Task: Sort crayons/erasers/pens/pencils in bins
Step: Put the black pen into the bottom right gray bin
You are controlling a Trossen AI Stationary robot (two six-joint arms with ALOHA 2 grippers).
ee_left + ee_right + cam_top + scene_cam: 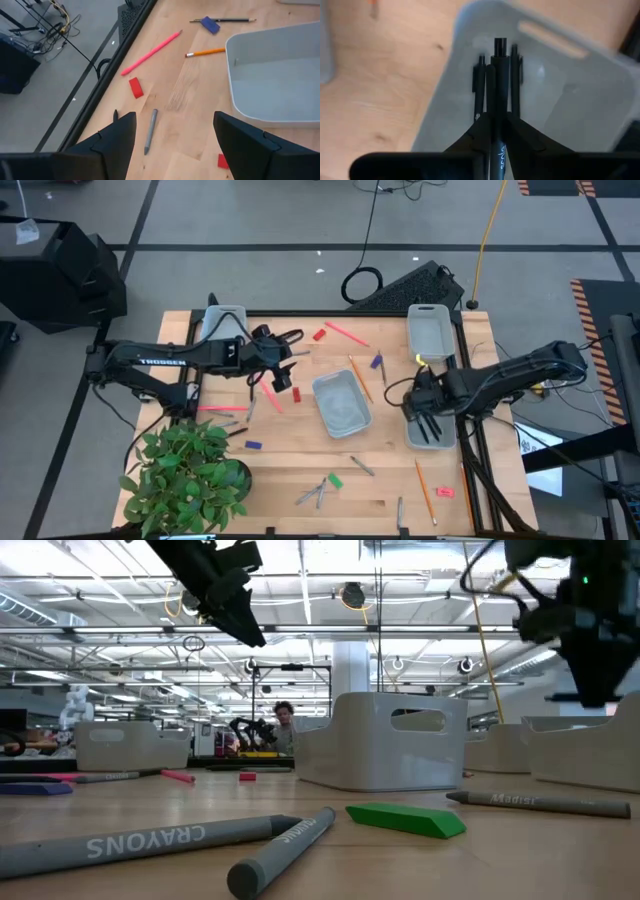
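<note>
Right claw (496, 131) clenched on slim black pen (498, 75) above pale grey-blue plastic bin (580, 95) holding pens; early release risks bounce-out. Left claw (175, 142) released, above desk.

Grey floor (260, 220) with dark seams — bright strip-lit ceiling (90, 615) beyond

The pale wooden bench (290, 465) carries four grey-blue bins (341, 403), a potted plant (185, 477), and scattered pink and orange pencils (345, 332), grey crayons (310, 495) and small erasers (334, 480).
</note>
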